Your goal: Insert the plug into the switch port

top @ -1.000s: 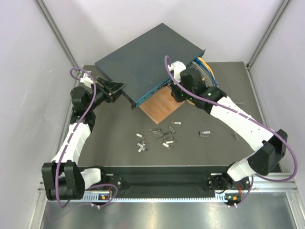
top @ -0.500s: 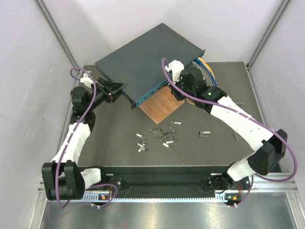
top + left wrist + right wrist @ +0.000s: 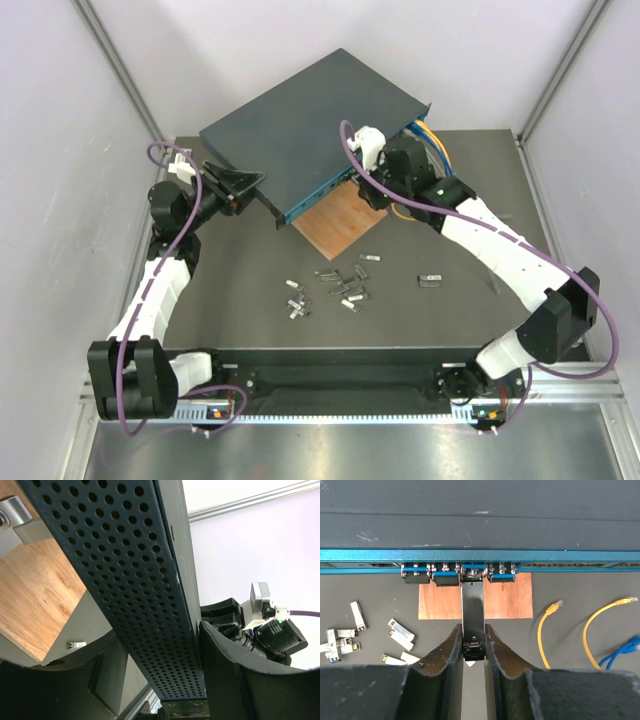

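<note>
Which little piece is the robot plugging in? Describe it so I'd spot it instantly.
Find the big dark box, the switch, and its teal front strip. One long dark plug runs from that strip back between the fingers of the right hand. Its neighbours in the row are short, blue-tabbed stubs.

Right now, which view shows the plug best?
Right wrist: the slim dark rectangular plug sits in the right end effector, tip at the teal socket row. Top view hides it; left wrist misses it.
</note>
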